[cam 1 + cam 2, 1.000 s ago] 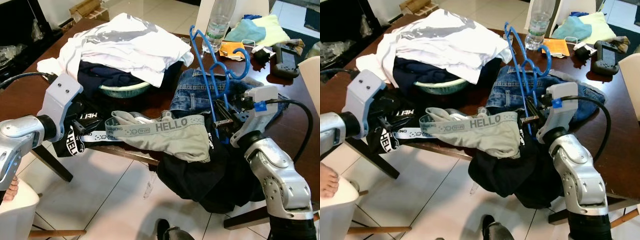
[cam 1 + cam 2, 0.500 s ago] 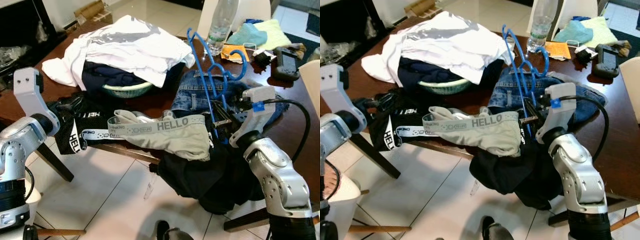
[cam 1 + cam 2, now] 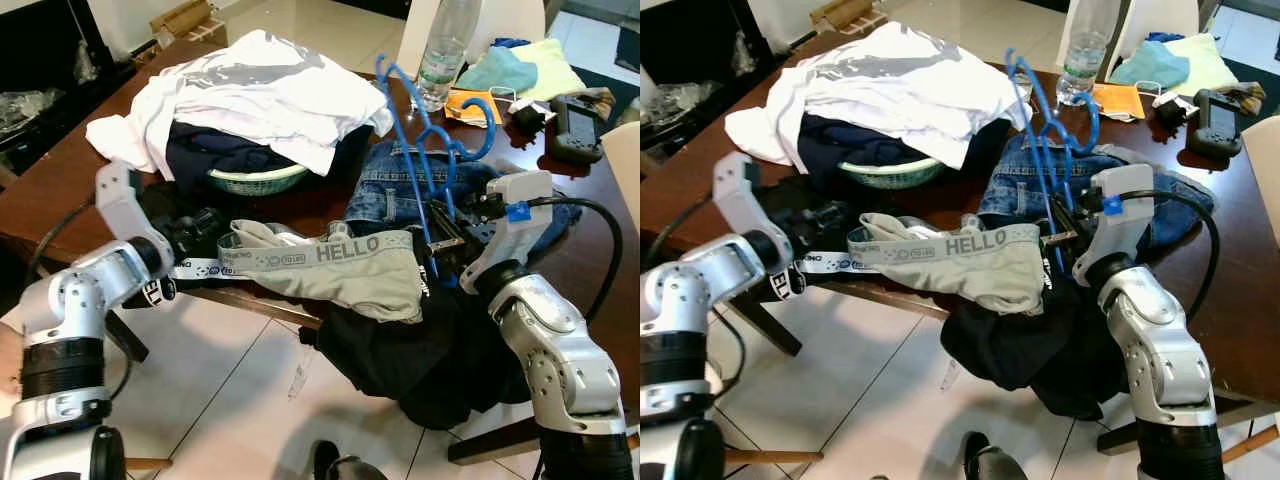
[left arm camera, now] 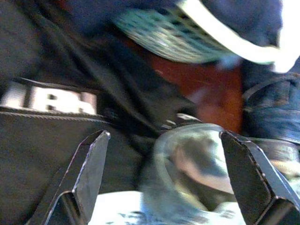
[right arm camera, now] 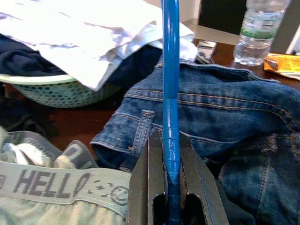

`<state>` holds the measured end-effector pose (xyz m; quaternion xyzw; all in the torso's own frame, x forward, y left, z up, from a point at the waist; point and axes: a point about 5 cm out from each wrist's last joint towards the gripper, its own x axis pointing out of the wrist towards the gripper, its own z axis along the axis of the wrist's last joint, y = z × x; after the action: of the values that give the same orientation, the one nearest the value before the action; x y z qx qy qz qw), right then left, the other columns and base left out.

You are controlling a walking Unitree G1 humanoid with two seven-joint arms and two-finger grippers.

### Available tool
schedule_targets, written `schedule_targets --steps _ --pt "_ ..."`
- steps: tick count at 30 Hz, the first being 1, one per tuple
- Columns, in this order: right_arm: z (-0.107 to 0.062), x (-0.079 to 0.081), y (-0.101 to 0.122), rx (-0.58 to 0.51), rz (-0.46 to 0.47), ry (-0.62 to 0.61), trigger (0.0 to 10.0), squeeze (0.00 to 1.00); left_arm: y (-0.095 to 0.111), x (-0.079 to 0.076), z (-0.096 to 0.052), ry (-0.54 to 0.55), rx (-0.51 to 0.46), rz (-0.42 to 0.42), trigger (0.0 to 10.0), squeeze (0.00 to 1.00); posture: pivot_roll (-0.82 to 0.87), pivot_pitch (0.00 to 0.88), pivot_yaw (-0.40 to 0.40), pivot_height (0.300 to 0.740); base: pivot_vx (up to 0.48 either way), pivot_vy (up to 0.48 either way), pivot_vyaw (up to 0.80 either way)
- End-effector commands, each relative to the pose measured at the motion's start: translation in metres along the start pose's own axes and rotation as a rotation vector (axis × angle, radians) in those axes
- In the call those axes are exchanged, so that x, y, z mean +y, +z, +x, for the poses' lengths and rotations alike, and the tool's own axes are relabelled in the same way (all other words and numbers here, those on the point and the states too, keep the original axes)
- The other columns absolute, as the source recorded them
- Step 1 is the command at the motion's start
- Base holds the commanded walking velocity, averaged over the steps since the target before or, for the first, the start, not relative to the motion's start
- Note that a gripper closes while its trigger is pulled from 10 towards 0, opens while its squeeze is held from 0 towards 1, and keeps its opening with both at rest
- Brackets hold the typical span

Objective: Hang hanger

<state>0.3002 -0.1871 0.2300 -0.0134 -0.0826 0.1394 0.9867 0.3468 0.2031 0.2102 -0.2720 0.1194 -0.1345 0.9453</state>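
Observation:
A blue plastic hanger (image 3: 432,135) stands upright over the jeans (image 3: 400,190), and my right gripper (image 3: 440,243) is shut on its lower bar (image 5: 170,93). Grey briefs (image 3: 340,270) with a "HELLO" waistband lie across the table's front edge, their right end next to the hanger. My left gripper (image 3: 195,232) is at the left end of that waistband, over a black garment (image 3: 150,290). In the left wrist view the left gripper (image 4: 165,138) is open, with blurred grey cloth and black cloth between and beyond the fingers.
A green basket (image 3: 250,180) piled with white shirts (image 3: 250,90) and dark clothes sits at the back left of the brown table (image 3: 60,180). A water bottle (image 3: 440,50), cloths and a black controller (image 3: 572,110) lie at the back right. Dark clothing (image 3: 400,350) hangs off the front edge.
My left arm has turned and slightly lowered its gripper near the left end of the grey waistband. The right arm and the hanger have stayed put.

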Motion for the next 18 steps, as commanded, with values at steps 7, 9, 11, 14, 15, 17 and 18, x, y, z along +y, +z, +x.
schedule_targets --steps 7,9,11,14,15,17,18 --pt "-0.003 -0.002 0.001 0.000 -0.014 -0.005 10.0 0.00 -0.015 -0.010 0.000 -0.009 0.070 -0.116 10.0 0.00 0.04 0.238 -0.027 0.740 0.000 0.000 0.00" --pt "-0.003 -0.002 0.001 0.000 -0.014 -0.005 10.0 0.00 -0.020 -0.009 0.000 0.008 0.087 -0.135 10.0 0.00 0.04 0.238 -0.027 0.740 0.000 0.000 0.00" --pt "-0.003 -0.002 0.000 0.001 -0.015 -0.006 10.0 0.00 -0.024 -0.008 0.000 0.020 0.101 -0.151 10.0 0.00 0.04 0.238 -0.024 0.740 0.000 0.000 0.00" --pt "-0.003 -0.003 0.000 0.002 -0.018 -0.007 10.0 0.00 -0.026 -0.008 0.000 0.035 0.097 -0.165 10.0 0.00 0.04 0.238 -0.023 0.740 0.000 0.000 0.00" --pt "-0.003 -0.003 0.000 0.002 -0.018 -0.007 10.0 0.00 -0.026 -0.008 0.000 0.035 0.097 -0.165 10.0 0.00 0.04 0.238 -0.023 0.740 0.000 0.000 0.00" --pt "-0.004 -0.003 0.000 0.004 -0.020 -0.007 10.0 0.00 -0.027 -0.007 -0.002 0.056 0.081 -0.175 10.0 0.00 0.04 0.238 -0.023 0.740 0.000 0.000 0.00" --pt "-0.004 -0.004 0.000 0.006 -0.022 -0.008 10.0 0.00 -0.026 -0.006 -0.005 0.094 0.056 -0.172 10.0 0.00 0.04 0.238 -0.025 0.740 0.000 0.000 0.00"
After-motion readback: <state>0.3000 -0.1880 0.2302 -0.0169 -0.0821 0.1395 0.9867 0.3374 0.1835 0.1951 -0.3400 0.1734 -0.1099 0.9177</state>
